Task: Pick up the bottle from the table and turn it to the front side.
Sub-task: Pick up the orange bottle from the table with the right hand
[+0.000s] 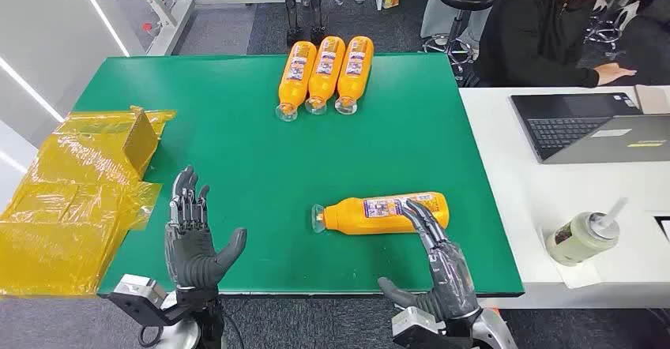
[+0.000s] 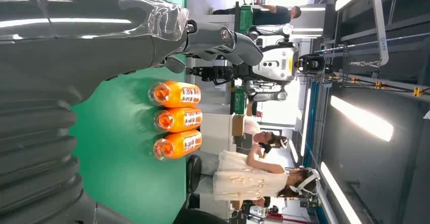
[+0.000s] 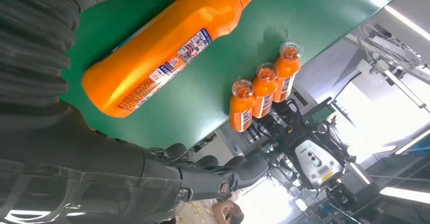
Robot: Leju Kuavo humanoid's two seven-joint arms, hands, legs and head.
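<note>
A green tabletop (image 1: 261, 144) carries the scene, with a white desk (image 1: 506, 175) butted against its right side. On that desk sit an open laptop (image 1: 589, 124) and, nearer the front, a pale lidded cup (image 1: 581, 237) with a straw. A person in a dark top (image 1: 537, 37) sits behind the desk. At the tabletop's left edge lies a heap of yellow plastic bags (image 1: 71, 199).

The bottle (image 1: 383, 213) for the task lies on its side near the front right of the green surface, orange with a printed label facing up and its clear cap pointing left. Three more orange bottles (image 1: 325, 73) lie side by side at the far edge, touching one another, caps toward the robot.

The right hand (image 1: 442, 266) is open, fingers stretched forward; their tips overlap the bottle's base end in the head view, though whether they actually touch it is hard to tell. The left hand (image 1: 190, 238) hangs open over the front left of the tabletop, fingers spread and holding nothing, well apart from the bottle.
</note>
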